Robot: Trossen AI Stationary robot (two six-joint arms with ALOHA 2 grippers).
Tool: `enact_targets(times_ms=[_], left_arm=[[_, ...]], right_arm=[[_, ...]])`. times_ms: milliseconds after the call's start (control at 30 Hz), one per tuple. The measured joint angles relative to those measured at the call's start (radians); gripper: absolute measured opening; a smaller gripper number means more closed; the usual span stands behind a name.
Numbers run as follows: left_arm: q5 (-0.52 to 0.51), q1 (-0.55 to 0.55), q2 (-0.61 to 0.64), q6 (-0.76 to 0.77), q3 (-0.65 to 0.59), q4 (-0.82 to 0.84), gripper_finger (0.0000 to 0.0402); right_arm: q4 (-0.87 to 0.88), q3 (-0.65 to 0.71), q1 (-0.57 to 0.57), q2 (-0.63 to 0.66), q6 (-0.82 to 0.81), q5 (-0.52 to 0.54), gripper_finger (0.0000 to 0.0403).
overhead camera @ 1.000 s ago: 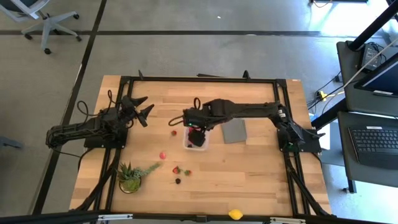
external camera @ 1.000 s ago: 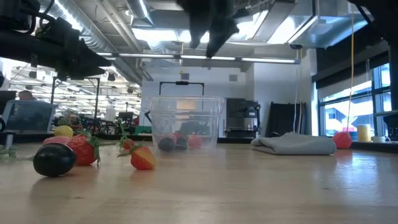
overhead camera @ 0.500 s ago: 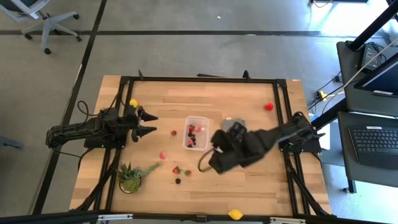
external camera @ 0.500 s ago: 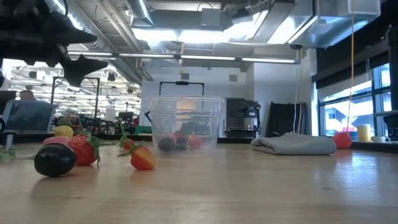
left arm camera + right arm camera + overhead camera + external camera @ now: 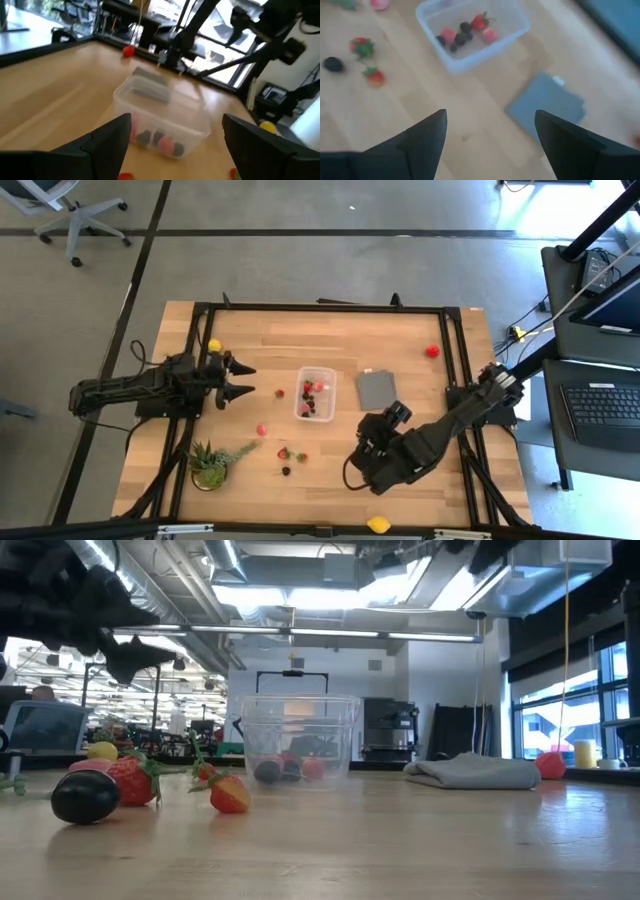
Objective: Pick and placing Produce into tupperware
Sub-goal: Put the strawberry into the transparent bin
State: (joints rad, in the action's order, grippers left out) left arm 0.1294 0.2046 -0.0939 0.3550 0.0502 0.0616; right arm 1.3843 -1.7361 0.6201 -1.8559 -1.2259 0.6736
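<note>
The clear tupperware (image 5: 315,393) stands on its base mid-table and holds several red and dark pieces (image 5: 465,30). It also shows in the low view (image 5: 300,740) and the left wrist view (image 5: 162,120). Loose produce lies on the wood: strawberries (image 5: 283,452) and a dark berry (image 5: 286,471) near the tub, a pink piece (image 5: 262,429), a small red one (image 5: 280,392), and a yellow one (image 5: 214,345) by the left arm. My left gripper (image 5: 236,380) is open, left of the tub. My right gripper (image 5: 388,418) is open, high above the table, near-right of the tub.
A flat grey square piece (image 5: 377,388) lies right of the tub. A green spiky potted plant (image 5: 210,465) stands near the near-left corner. A red ball (image 5: 431,351) sits toward the far right, and a yellow piece (image 5: 378,524) lies at the near edge. Bare wood lies between the tub and the near edge.
My right gripper has left its place over the tub and swung back toward the table's near-right, rising. My left gripper has shifted a little toward the near edge and turned toward the tub, uncovering the yellow piece. The tub and loose produce have stayed put.
</note>
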Motion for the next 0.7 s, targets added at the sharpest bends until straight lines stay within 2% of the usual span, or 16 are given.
enact_targets(times_ms=[133, 233, 433, 533, 700], left_arm=[[-0.006, -0.001, -0.120, -0.015, 0.006, 0.002, 0.0302], [-0.022, -0.001, -0.234, -0.081, 0.050, 0.001, 0.0302], [-0.082, -0.001, -0.473, -0.285, 0.222, 0.015, 0.0296], [-0.092, -0.001, -0.599, -0.376, 0.311, 0.078, 0.0289], [-0.119, 0.000, -0.803, -0.401, 0.395, 0.173, 0.0282]], right_arm=[[-0.161, 0.159, -0.004, 0.098, 0.000, -0.010, 0.0303], [-0.285, 0.277, -0.028, 0.179, 0.001, -0.008, 0.0303], [-0.518, 0.498, -0.106, 0.310, 0.054, -0.001, 0.0303], [-0.618, 0.596, -0.159, 0.354, 0.057, -0.001, 0.0303], [-0.786, 0.716, -0.227, 0.386, 0.098, -0.003, 0.0303]])
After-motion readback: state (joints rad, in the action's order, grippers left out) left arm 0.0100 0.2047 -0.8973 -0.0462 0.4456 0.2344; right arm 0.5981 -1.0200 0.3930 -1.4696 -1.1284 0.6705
